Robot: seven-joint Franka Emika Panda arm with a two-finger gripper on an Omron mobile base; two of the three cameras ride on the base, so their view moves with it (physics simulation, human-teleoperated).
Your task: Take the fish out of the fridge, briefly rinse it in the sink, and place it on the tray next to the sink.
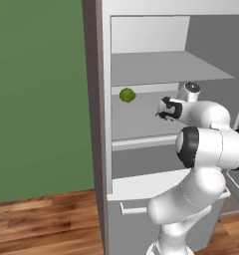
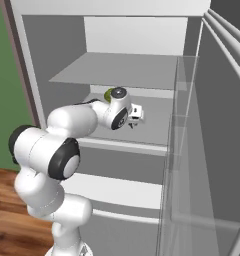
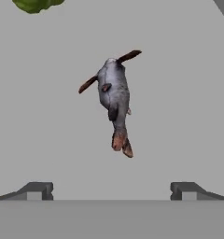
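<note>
The fridge [image 1: 98, 114] stands open, and my arm reaches in over its middle shelf [image 1: 136, 124]. A small silvery-grey fish [image 3: 115, 100] lies on that pale shelf floor in the hand view, tail end toward me, just beyond my fingertips [image 3: 37, 190]. My gripper [image 3: 111, 190] is open with nothing between its fingers, and a gap separates it from the fish. From the base cameras the gripper [image 1: 161, 110] [image 2: 135, 119] hangs low over the shelf, pointing down.
A round green ball-like item [image 1: 127, 95] [image 2: 110, 93] [image 3: 37, 4] sits on the same shelf, to the left of my hand. Another shelf [image 1: 166, 67] hangs close above. The open fridge door [image 2: 217, 150] stands at the right, and a drawer handle [image 1: 134, 209] lies below.
</note>
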